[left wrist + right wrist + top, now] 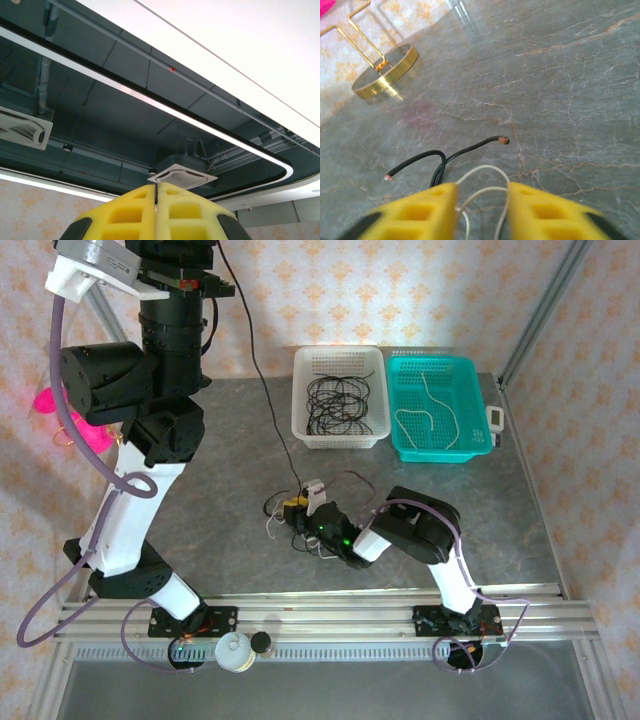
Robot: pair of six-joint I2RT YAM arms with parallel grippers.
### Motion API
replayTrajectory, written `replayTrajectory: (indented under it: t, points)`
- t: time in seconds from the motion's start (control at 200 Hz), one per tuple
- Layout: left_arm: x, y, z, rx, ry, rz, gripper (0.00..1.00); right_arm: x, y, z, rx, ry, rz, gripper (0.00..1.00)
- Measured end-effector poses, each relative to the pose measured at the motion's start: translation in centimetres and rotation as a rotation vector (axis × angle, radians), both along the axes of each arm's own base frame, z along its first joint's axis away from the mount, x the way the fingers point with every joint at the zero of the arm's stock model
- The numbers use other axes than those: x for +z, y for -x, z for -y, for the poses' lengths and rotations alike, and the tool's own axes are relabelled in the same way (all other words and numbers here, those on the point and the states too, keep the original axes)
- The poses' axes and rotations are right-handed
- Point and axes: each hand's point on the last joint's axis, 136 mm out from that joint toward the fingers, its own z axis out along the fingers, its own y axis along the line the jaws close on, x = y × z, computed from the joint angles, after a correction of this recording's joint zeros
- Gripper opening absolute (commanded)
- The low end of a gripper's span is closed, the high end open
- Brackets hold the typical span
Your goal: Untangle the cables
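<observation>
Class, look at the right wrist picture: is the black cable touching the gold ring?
Apart. The right wrist view shows the black cable lying well short of the gold ring, with bare grey table between them.

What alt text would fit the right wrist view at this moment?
The right tool is open low over a grey marbled table, with loops of white cable between its yellow fingers. Black cable with bare copper ends lies just ahead, and a gold ring stand sits at upper left.
</observation>
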Motion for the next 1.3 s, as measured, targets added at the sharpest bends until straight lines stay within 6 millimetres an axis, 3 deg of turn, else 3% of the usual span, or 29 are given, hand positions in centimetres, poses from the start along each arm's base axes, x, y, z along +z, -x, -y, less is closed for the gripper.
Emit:
replayTrajectory:
  t: [0.125, 0.28, 0.405, 0.601, 0.851, 0.971, 1.221, 1.301]
  points:
    - [-1.3, -0.5, 0.3, 0.015, -0.038, -0.043, 0.0, 2.2, 0.6, 0.6, 0.038, 0.001, 0.009, 0.72]
    - [-4.6, -1.8, 1.0, 0.023, -0.093, -0.139, 0.0, 9.1, 1.0, 0.8, 0.107, -0.078, 0.095, 0.86]
    - [-7.0, -2.9, 1.7, 0.022, -0.133, -0.197, 0.0, 12.8, 1.9, 1.4, 0.186, -0.085, 0.151, 1.0]
    - [-9.3, -4.7, 2.2, 0.054, -0.151, -0.27, 0.0, 14.1, 3.3, 3.2, 0.279, -0.012, 0.126, 1.0]
    - [-11.0, -5.9, 2.8, 0.066, -0.17, -0.313, 0.0, 19.3, 6.8, 6.0, 0.354, -0.001, 0.191, 1.0]
    - [-11.1, -6.0, 2.9, 0.065, -0.17, -0.315, 0.0, 21.2, 7.5, 6.8, 0.362, 0.011, 0.208, 1.0]
    - [-11.5, -6.2, 3.1, 0.057, -0.172, -0.328, 0.0, 26.4, 7.5, 6.8, 0.381, -0.003, 0.308, 0.88]
    - [-12.0, -6.5, 3.3, 0.047, -0.174, -0.34, 0.0, 27.4, 7.1, 5.8, 0.409, 0.024, 0.337, 0.74]
